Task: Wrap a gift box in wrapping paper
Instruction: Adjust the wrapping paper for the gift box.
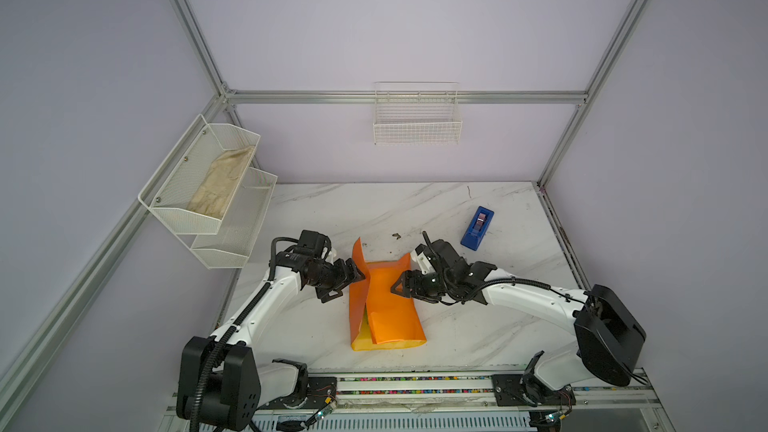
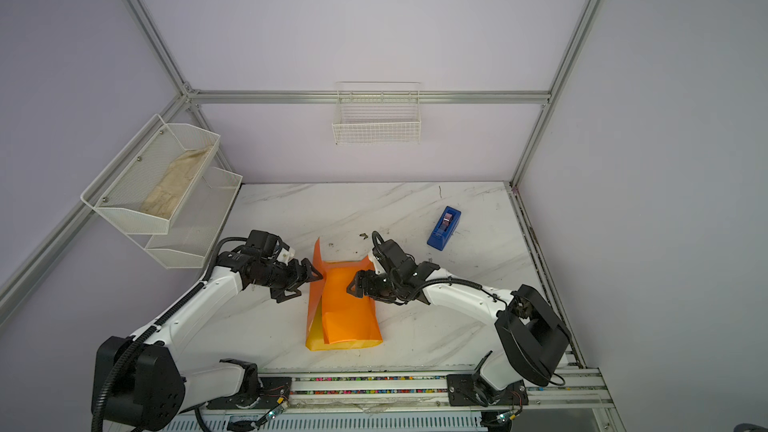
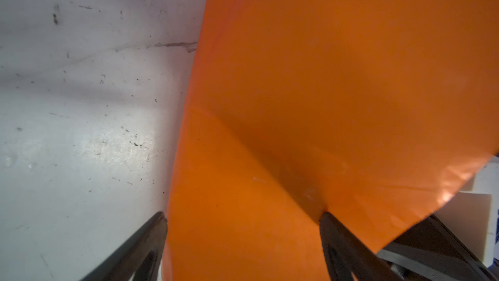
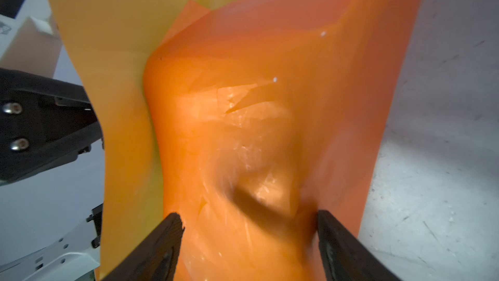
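Marble table: we see wrapping paper folded at centre, long axis running near-to-far, left flap upright; left gripper jaws wide, against that flap; right gripper jaws wide above paper, gripping nothing.

the folded wrapping paper fills the middle of the table, its left flap standing upright against your left gripper, whose jaws stand spread wide. your right gripper hangs over the bundle, jaws apart, close opposite the left. bare marble lies free near, far and right of the paper. the blue tape dispenser sits far right; the mesh shelf juts in far left.
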